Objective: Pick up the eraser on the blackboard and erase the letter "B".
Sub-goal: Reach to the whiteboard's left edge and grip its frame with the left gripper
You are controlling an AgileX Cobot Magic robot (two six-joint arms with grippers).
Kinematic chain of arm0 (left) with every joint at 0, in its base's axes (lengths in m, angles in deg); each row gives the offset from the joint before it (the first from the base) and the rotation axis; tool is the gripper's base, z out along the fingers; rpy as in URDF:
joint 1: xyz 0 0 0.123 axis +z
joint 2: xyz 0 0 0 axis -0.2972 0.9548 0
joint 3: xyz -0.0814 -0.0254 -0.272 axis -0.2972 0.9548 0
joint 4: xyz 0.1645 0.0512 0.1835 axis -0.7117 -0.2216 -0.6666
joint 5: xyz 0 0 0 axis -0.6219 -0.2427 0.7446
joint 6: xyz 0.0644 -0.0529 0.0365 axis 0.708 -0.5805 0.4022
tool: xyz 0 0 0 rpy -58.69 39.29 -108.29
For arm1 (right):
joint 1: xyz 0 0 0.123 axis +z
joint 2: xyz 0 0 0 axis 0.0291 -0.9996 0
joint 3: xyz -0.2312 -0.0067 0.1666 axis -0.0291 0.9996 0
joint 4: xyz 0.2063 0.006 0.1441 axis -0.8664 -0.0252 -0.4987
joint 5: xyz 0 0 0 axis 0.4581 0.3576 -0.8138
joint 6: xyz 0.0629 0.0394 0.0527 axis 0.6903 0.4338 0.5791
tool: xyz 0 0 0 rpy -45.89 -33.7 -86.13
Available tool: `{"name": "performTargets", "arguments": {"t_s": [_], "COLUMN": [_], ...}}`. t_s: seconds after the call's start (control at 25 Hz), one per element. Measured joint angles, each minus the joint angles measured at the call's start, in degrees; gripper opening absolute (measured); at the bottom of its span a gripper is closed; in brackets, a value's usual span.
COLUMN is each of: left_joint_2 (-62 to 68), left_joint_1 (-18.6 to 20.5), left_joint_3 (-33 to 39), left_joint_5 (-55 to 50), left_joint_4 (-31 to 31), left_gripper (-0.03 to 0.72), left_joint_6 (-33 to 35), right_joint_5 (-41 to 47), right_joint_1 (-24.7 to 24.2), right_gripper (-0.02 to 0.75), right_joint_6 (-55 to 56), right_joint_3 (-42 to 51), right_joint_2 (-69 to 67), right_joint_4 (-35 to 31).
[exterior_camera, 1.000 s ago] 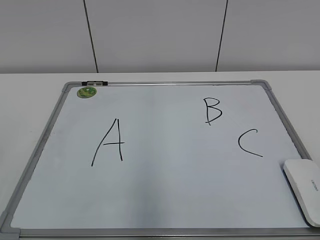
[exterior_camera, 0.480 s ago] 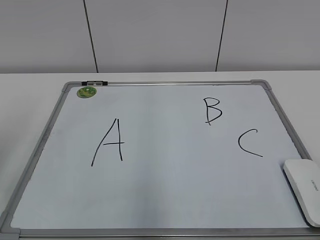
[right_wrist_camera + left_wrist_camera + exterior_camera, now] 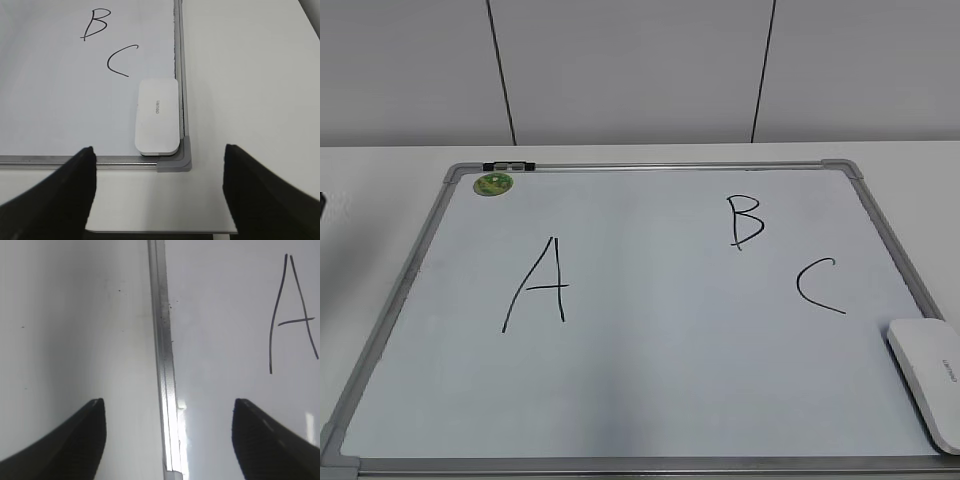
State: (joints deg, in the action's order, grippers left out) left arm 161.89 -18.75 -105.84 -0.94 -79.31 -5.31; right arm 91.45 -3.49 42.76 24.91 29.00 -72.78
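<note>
The white eraser [image 3: 928,375] lies flat on the blackboard [image 3: 650,166] in its near right corner, against the frame. The thin black letter "B" [image 3: 745,222] is at the upper right of the board. My right gripper [image 3: 159,149] is open and empty, hovering over the table just in front of the eraser [image 3: 158,116], with the "B" [image 3: 96,23] farther on. My left gripper [image 3: 169,405] is open and empty above the board's left frame rail [image 3: 162,340]. Only a sliver of the left gripper's jaws shows in the exterior view.
A larger "A" [image 3: 538,285] is on the left and a curved "C" [image 3: 820,287] lies between the "B" and the eraser. A round green magnet [image 3: 493,184] and a black clip [image 3: 509,166] sit at the top left. The table's front edge [image 3: 160,231] is close below my right gripper.
A small dark sliver has appeared at the left edge of the exterior view. The eraser and the letters have not moved.
</note>
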Motion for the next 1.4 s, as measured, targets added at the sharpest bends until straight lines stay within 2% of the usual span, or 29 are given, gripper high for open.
{"name": "performTargets", "arguments": {"t_s": [0.32,0.72,1.08,1.4], "left_joint_2": [15.6,26.6,34.9,37.8], "left_joint_1": [0.0,0.2,1.8,2.5], "left_joint_3": [-9.9,-12.9,-19.3,-20.5], "left_joint_5": [-5.2,-1.3,-1.1,0.2], "left_joint_4": [1.8,3.8,6.6,9.1], "left_gripper": [0.543,0.421,0.402,0.377], "left_joint_6": [3.3,8.2,10.0,12.4], "right_joint_5": [0.0,0.0,0.0,0.0], "right_joint_1": [0.0,0.0,0.0,0.0], "right_gripper": [0.587,0.587,0.587,0.587], "right_joint_6": [0.0,0.0,0.0,0.0], "right_joint_3": [0.0,0.0,0.0,0.0], "right_joint_2": [0.0,0.0,0.0,0.0], "right_joint_4": [0.0,0.0,0.0,0.0]}}
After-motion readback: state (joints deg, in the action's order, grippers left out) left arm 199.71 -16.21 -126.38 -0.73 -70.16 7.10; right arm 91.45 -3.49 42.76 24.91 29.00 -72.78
